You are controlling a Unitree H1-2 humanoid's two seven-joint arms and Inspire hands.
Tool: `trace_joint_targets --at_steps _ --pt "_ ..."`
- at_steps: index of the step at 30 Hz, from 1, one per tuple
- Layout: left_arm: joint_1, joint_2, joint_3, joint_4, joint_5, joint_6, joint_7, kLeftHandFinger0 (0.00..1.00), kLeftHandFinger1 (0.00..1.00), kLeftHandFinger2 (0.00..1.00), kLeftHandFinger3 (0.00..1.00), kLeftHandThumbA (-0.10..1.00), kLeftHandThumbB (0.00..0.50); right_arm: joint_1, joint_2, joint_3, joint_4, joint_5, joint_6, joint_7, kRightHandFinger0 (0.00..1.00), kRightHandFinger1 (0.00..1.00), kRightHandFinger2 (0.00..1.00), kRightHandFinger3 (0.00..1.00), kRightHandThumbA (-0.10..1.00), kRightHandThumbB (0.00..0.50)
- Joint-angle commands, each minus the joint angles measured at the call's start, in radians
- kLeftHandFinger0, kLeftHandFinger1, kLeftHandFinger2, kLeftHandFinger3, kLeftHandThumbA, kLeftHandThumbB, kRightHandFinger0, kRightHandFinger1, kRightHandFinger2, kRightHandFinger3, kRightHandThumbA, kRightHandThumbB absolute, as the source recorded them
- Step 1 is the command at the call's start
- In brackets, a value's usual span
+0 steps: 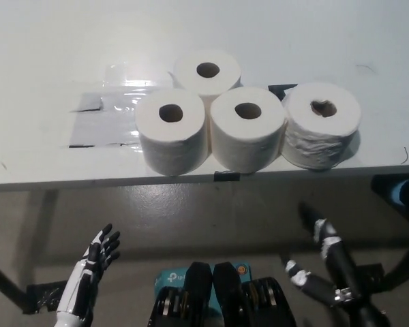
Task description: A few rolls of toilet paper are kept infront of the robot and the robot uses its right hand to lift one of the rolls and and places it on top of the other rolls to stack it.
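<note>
At the lower right of the frame the black right hand [320, 262] hangs below the counter [48, 61] edge, fingers spread, holding nothing. The white left hand [95, 262] rests at lower left, fingers also apart and empty. Four toilet paper rolls [248, 129] stand on end, clustered at centre, all on the counter. Nothing is stacked yet; reaching, lifting and placing all remain.

- A white table [68, 41] fills the picture from 9 through 12 to 3 o'clock, its front edge crossing the middle.
- Clear shiny tape [105, 116] and dark patches lie on it toward 10 o'clock.
- A small black tab [226, 176] sits on the edge at centre.
- Grey floor [191, 225] shows below; a dark table leg [3, 283] at 8 o'clock.
</note>
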Motion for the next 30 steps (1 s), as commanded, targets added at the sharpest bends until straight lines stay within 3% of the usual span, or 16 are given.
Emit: trace_joint_targets --at_steps 1,3,5,7,10,12,14,16,20,25,28,29,30 --pt "-0.022 -0.009 -0.016 -0.020 -0.012 -0.042 -0.025 1.00 1.00 1.00 1.00 1.00 0.152 -0.019 0.016 -0.114 -0.303 0.092 -0.022 -0.088 1.00 1.00 1.00 1.00 0.78 0.146" --pt "-0.023 -0.010 -0.017 -0.022 -0.007 -0.035 -0.023 1.00 1.00 1.00 1.00 0.99 0.164 -0.069 -0.008 -0.172 -0.442 0.103 0.053 -0.106 1.00 1.00 1.00 1.00 0.83 0.180" --pt "-0.024 -0.011 -0.018 -0.027 0.001 -0.027 -0.019 1.00 1.00 1.00 1.00 0.99 0.172 -0.134 -0.066 -0.219 -0.532 0.131 0.145 -0.099 1.00 1.00 1.00 1.00 0.82 0.174" --pt "-0.025 -0.009 -0.018 -0.019 0.001 -0.042 -0.022 1.00 1.00 1.00 1.00 0.98 0.170 -0.219 -0.139 -0.271 -0.580 0.113 0.243 -0.087 1.00 1.00 1.00 1.00 0.87 0.233" --pt "-0.025 -0.010 -0.015 -0.017 -0.009 -0.041 -0.026 1.00 1.00 1.00 1.00 0.95 0.168 -0.326 -0.244 -0.318 -0.584 0.100 0.343 -0.047 1.00 1.00 1.00 1.00 0.91 0.223" --pt "-0.022 -0.008 -0.016 -0.017 0.001 -0.051 -0.021 1.00 1.00 1.00 1.00 0.95 0.157 -0.404 -0.324 -0.337 -0.544 0.077 0.407 -0.011 1.00 1.00 1.00 1.00 0.98 0.271" --pt "-0.020 -0.008 -0.015 -0.020 0.006 -0.049 -0.019 1.00 1.00 1.00 1.00 0.95 0.160 -0.475 -0.397 -0.335 -0.489 0.077 0.472 0.026 1.00 1.00 1.00 1.00 1.00 0.274" --pt "-0.019 -0.007 -0.015 -0.017 0.000 -0.051 -0.023 1.00 1.00 1.00 1.00 0.95 0.162 -0.560 -0.475 -0.312 -0.418 0.079 0.570 0.075 1.00 1.00 1.00 1.00 0.93 0.267" --pt "-0.022 -0.008 -0.012 -0.018 -0.014 -0.047 -0.029 1.00 1.00 1.00 1.00 0.93 0.157 -0.751 -0.603 -0.195 -0.208 0.048 0.677 0.206 1.00 1.00 1.00 1.00 0.97 0.280" --pt "-0.024 -0.008 -0.007 -0.020 -0.012 -0.040 -0.023 1.00 1.00 1.00 1.00 0.94 0.160 -0.989 -0.636 -0.038 0.125 0.046 0.720 0.373 1.00 1.00 1.00 1.00 0.92 0.335" --pt "-0.027 -0.008 -0.009 -0.015 -0.011 -0.046 -0.024 1.00 1.00 1.00 1.00 0.94 0.156 -1.082 -0.653 0.071 0.261 -0.019 0.720 0.459 1.00 1.00 1.00 1.00 0.96 0.308" --pt "-0.026 -0.008 -0.010 -0.020 -0.008 -0.039 -0.024 1.00 1.00 1.00 1.00 0.94 0.156 -1.111 -0.653 0.105 0.315 -0.035 0.697 0.487 1.00 1.00 1.00 1.00 0.92 0.263" --pt "-0.024 -0.007 -0.011 -0.024 -0.006 -0.030 -0.023 1.00 1.00 1.00 1.00 0.95 0.166 -1.144 -0.650 0.144 0.372 -0.051 0.691 0.513 1.00 1.00 1.00 1.00 0.96 0.268"
